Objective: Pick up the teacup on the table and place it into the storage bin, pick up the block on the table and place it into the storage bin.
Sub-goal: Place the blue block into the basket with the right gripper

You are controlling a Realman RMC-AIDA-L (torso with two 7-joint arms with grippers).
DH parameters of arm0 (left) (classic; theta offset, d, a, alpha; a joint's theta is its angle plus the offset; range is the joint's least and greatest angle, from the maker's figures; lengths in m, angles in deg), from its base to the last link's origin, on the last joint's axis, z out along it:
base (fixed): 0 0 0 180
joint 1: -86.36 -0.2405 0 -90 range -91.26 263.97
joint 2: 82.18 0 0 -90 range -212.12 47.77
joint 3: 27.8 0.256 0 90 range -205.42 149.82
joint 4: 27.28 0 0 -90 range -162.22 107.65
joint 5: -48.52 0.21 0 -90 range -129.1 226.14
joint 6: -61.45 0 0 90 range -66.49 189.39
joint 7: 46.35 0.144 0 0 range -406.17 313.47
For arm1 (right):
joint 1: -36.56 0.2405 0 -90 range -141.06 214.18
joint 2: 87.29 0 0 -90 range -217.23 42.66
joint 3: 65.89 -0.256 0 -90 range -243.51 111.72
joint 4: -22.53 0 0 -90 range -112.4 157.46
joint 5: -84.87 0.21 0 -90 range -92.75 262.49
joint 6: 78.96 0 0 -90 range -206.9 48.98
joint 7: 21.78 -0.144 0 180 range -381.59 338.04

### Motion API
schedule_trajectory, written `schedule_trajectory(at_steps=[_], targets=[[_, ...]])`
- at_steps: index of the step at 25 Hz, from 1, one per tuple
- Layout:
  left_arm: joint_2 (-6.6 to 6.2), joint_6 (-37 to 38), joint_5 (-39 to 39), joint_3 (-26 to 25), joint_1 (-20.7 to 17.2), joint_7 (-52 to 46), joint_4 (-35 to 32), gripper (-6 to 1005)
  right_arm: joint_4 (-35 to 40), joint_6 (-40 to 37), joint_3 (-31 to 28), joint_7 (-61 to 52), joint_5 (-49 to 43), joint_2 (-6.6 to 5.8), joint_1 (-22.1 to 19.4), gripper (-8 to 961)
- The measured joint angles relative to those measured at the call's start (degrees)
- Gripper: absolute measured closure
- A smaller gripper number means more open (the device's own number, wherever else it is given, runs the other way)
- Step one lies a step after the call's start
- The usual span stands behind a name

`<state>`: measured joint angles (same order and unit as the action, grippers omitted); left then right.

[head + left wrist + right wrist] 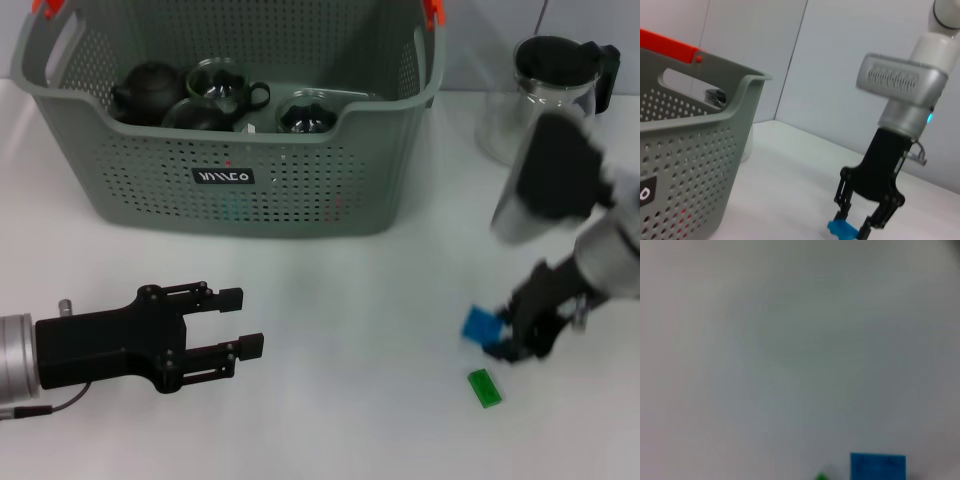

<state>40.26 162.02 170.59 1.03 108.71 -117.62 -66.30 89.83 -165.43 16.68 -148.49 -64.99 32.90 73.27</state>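
Note:
The grey-green storage bin (300, 200) stands at the back of the white table (350, 300). Inside it lie glass teacups (222, 85) and a black teapot (145, 92). My right gripper (508, 342) is low over the table at the right, shut on a blue block (483, 326). The left wrist view shows that gripper (854, 226) with the blue block (842, 230) between its fingers, and the block (877, 466) also shows in the right wrist view. A green block (485, 387) lies on the table just in front. My left gripper (245, 320) hovers open at the front left, holding nothing.
A glass pitcher (550, 90) with a black lid stands at the back right, close behind the right arm. The bin's wall and handle (695, 150) fill one side of the left wrist view. Bare tabletop lies between the two grippers.

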Motion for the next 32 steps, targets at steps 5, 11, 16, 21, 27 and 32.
schedule_trajectory(at_steps=[5,11,16,21,27,32], targets=[[-0.01,0.27,-0.57,-0.07,-0.19,0.0,0.0,337,9.8,-2.61,-12.02,5.82,15.22,-0.06,-3.65,516],[-0.09,0.09,-0.98,-1.2,-0.02,0.0,0.03,336,4.04,-3.06,-23.78,19.73,44.73,-0.03,-4.79,516],[-0.2,0.33,-1.97,-1.8,0.09,0.07,0.37,336,-5.7,10.54,-22.75,25.19,55.09,0.04,-0.46,515],[-0.04,0.33,-2.36,-1.78,0.01,0.09,0.6,336,-11.36,28.17,-16.35,16.94,46.05,-0.11,10.84,514],[0.13,0.1,-2.5,-1.76,-0.26,0.09,1.26,335,-25.52,39.13,-12.81,4.39,29.87,-0.02,26.65,513],[0.14,0.41,-2.6,-1.86,-0.15,0.09,1.38,335,-30.96,41.62,-9.82,4.02,26.39,0.44,31.44,512]])
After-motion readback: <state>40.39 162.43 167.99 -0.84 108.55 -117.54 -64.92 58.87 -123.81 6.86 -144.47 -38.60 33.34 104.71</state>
